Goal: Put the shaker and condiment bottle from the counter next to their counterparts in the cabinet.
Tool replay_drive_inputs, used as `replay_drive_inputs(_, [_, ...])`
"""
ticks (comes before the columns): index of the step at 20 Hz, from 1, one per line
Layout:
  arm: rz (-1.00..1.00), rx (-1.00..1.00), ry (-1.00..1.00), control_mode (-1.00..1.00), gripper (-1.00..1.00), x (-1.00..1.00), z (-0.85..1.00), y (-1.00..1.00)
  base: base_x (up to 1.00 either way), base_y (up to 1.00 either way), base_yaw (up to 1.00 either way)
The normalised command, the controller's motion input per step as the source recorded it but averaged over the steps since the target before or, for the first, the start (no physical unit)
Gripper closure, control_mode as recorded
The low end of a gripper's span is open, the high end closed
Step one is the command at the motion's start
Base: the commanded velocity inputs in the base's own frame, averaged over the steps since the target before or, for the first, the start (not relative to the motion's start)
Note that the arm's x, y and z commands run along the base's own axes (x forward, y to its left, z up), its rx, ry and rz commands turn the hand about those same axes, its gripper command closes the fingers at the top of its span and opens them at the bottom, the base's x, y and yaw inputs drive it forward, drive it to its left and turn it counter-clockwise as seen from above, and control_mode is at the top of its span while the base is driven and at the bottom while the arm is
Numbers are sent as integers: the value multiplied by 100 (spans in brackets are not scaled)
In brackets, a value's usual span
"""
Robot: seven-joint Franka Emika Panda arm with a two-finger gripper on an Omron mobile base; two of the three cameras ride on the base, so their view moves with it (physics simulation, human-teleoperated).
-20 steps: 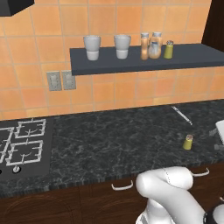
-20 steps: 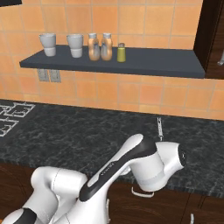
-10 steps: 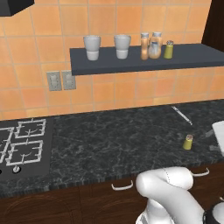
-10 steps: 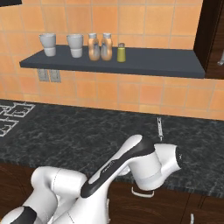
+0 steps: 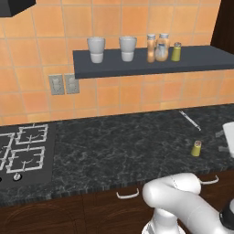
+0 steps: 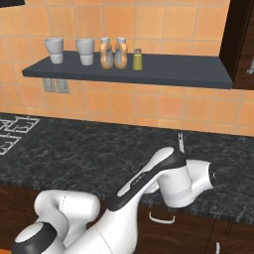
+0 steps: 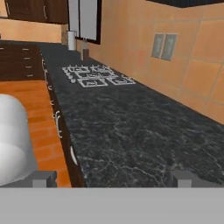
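Black marbled stone ran the length of the kitchen, and the hand (image 7: 112,178) hung low at its front edge, looking sideways along the table (image 7: 144,135) with its two finger tips (image 7: 183,178) set wide apart and nothing between them. Just past the fingers lay bare table, then a white-grated stove (image 7: 97,75) farther along, with a pair of wall sockets (image 7: 162,46) on the orange tiles beside it. From the left base view, one yellow-green shaker (image 5: 196,148) stood upright near the table's right end, close to the front edge, and a thin metal utensil (image 5: 189,120) lay well behind it toward the wall. Above, on the slate-grey cabinet (image 5: 137,66) shelf, stood two pale cups (image 5: 96,49), then the slim orange condiment bottle (image 5: 151,47) just beside the rounded pale-orange bottle (image 5: 162,47), with a second shaker (image 5: 176,51) near them on the right.
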Motion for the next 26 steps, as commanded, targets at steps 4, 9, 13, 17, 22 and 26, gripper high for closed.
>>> replay_drive_inputs(4, [0, 0, 0, -100, -100, 13, -15, -1, 0, 0, 0])
replay_drive_inputs(9, [0, 0, 0, -100, -100, 37, -30, -5, 0, 0, 0])
replay_drive_inputs(13, [0, 0, 0, -100, -100, 20, -23, -3, 0, 0, 0])
replay_drive_inputs(17, [0, 0, 0, -100, -100, 3, -14, -6, 0, 0, 0])
replay_drive_inputs(22, [0, 0, 0, -100, -100, 18, -31, -9, 0, 0, 0])
replay_drive_inputs(26, [0, 0, 0, -100, -100, 7, -5, -1, 0, 0, 0])
